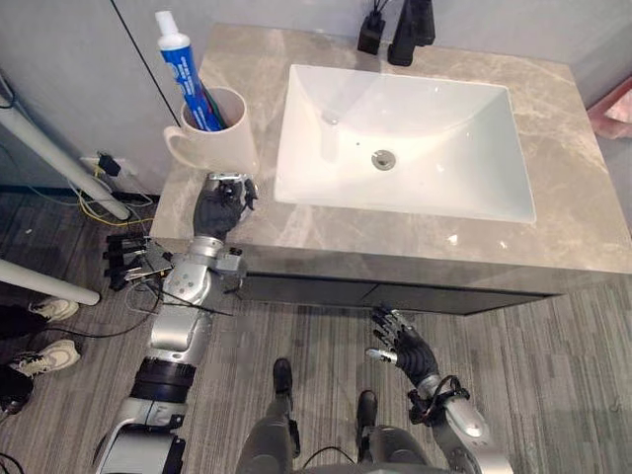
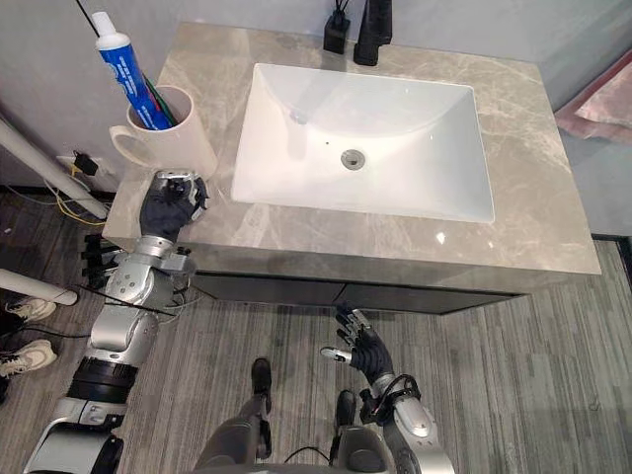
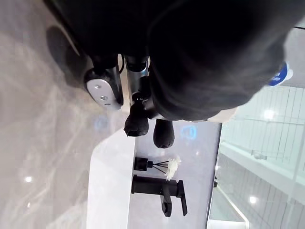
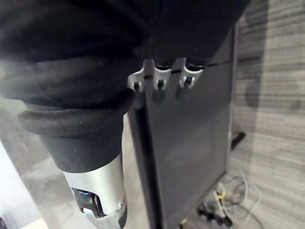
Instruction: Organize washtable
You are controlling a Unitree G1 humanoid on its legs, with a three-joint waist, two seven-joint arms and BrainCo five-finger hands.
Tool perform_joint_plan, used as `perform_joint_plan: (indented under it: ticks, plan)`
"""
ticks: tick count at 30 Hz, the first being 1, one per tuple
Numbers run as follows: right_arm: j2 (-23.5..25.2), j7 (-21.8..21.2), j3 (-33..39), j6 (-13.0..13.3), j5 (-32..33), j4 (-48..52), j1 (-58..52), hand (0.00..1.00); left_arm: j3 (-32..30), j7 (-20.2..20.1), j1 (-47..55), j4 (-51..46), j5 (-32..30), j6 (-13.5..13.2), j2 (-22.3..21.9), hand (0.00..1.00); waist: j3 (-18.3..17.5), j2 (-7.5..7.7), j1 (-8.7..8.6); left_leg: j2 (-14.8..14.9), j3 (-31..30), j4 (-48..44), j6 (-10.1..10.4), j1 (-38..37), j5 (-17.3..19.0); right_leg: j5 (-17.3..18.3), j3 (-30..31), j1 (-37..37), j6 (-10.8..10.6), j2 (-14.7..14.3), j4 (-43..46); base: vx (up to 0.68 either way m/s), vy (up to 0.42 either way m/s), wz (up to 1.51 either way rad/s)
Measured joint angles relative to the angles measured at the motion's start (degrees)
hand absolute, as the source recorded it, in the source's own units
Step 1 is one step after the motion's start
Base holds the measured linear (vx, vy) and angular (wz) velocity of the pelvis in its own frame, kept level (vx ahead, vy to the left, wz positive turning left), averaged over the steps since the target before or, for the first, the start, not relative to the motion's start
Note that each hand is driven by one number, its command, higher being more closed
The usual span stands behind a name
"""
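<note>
Grey veined marble countertop [image 1: 553, 148] spans the scene before you, with a white rectangular ceramic basin [image 1: 444, 118] sunk into it and a black angular faucet [image 1: 410, 30] at the back edge. At the left end stands a cream ceramic mug [image 1: 222, 133], upright, with a blue-and-white plastic toothpaste tube [image 1: 183, 69] propped inside it. Expect the mug to be stiff, glazed, fairly heavy and breakable, so wrap its body or hook its looped handle [image 1: 176, 148]; the tube is light and soft, so pinch it below the cap. Your left hand [image 1: 219, 205] pushes against the front of the mug, fingers curled nearly shut, holding nothing. Your right hand [image 1: 400, 344] hangs low before the cabinet, fingers spread, empty.
</note>
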State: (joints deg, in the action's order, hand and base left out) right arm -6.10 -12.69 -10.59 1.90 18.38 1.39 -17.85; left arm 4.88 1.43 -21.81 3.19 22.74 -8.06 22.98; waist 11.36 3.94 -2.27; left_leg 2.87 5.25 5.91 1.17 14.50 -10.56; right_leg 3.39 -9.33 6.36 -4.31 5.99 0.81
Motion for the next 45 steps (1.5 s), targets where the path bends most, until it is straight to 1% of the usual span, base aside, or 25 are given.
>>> perform_joint_plan:
  ticks: [4,8,12,15,20,21,24,29,37,45]
  plan:
    - [-0.02,0.03,-0.04,0.01,0.01,-0.02,0.02,0.00,0.02,0.32,-2.48,2.22,-0.87,-0.03,0.34,1.00,0.00,0.01,-0.03,0.06,0.11,0.00,0.03,0.20,0.02,-0.17,0.09,0.02,-0.03,-0.10,-0.01,0.03,-0.004,-0.01]
    - [-0.08,0.07,-0.83,0.02,0.02,-0.31,-0.07,0.00,-0.32,1.91,-6.12,5.31,-0.81,-0.04,2.37,1.00,0.01,0.14,-0.11,0.19,0.59,0.00,0.04,1.00,0.00,-0.64,0.65,1.01,0.10,-0.45,-0.18,0.00,-0.003,-0.07]
    - [-0.06,0.07,-1.26,0.02,0.01,-0.59,-0.37,0.00,-0.83,2.61,-7.15,6.80,-0.70,-0.03,2.95,1.00,0.04,0.24,-0.06,0.29,0.66,0.00,0.03,1.00,-0.01,-0.75,0.80,1.03,0.08,-0.45,-0.25,0.00,0.000,-0.02]
    - [-0.06,0.08,-1.25,0.03,0.01,-0.59,-0.49,0.00,-0.90,2.70,-8.07,7.78,-0.65,0.00,4.43,1.00,0.21,0.58,0.01,0.39,0.65,0.01,0.03,1.03,-0.01,-0.92,0.92,1.11,0.11,-0.45,-0.27,0.00,0.000,0.00]
    - [-0.06,0.07,-1.29,0.05,0.01,-0.62,-0.59,0.00,-2.84,2.82,-9.13,8.86,-0.63,0.22,6.61,1.00,0.28,0.82,-0.03,0.60,0.99,0.01,0.03,1.84,0.00,-1.40,1.37,2.00,-0.01,-0.45,-0.61,-0.01,0.005,-0.04]
    - [-0.05,0.06,-1.29,0.05,0.01,-0.62,-0.75,0.00,-2.77,2.75,-10.45,10.35,-0.56,0.39,7.76,1.00,0.39,1.15,-0.04,0.54,1.05,0.01,0.01,1.84,-0.02,-1.51,1.42,1.93,-0.05,-0.44,-0.80,0.00,0.000,0.00]
    - [-0.06,0.03,-1.73,0.06,0.02,-0.62,-0.78,0.00,-2.64,2.66,-12.50,12.55,-0.29,0.59,9.37,1.00,0.43,1.68,-0.11,0.26,1.00,0.00,-0.01,1.89,-0.03,-1.59,1.41,1.95,-0.07,-0.43,-0.81,0.00,0.000,0.00]
    - [-0.09,0.00,-2.80,0.07,0.04,-0.61,-1.09,0.00,-1.26,2.42,-13.98,13.48,-0.33,0.96,11.59,1.00,0.39,1.79,-0.07,0.10,0.71,-0.01,-0.02,2.23,-0.06,-1.59,1.10,2.01,-0.06,-0.36,-1.02,0.03,0.006,0.03]
    - [-0.16,-0.06,-3.65,0.09,0.05,-0.61,-1.54,0.00,0.08,2.31,-16.07,15.43,-0.96,1.38,11.98,1.00,0.39,1.80,-0.23,0.06,0.64,-0.02,-0.02,2.25,-0.07,-1.60,1.08,2.01,-0.04,-0.42,-1.01,0.00,0.001,0.00]
    - [-0.67,-0.06,-3.84,0.08,0.07,-0.61,-1.78,0.00,1.35,2.20,-16.10,15.47,-2.20,1.40,12.00,1.00,0.36,1.84,-0.14,0.03,0.67,-0.03,-0.03,2.02,-0.08,-1.60,1.12,1.77,-0.03,-0.41,-1.01,0.00,0.000,0.00]
